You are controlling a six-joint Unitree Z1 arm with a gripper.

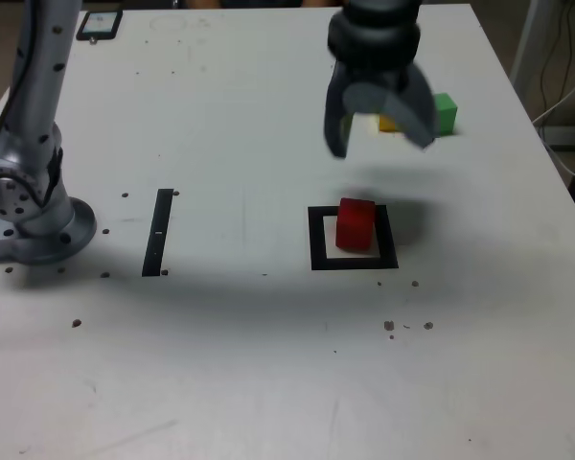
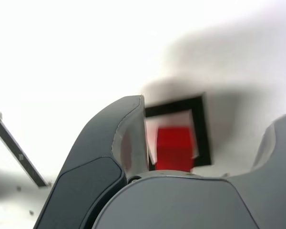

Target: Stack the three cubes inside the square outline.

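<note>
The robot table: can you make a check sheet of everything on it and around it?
Surface: white table, small dark specks.
Job's things: red cube inside the square outline; yellow cube and green cube side by side farther back, outside it, yellow mostly hidden by the gripper.
Clutter: black strip; dark flat device at the far edge.
Grippers: gripper open, empty, raised above the table.
Cables: cables at the exterior view's right.
Surroundings: arm base at the exterior view's left.
</note>
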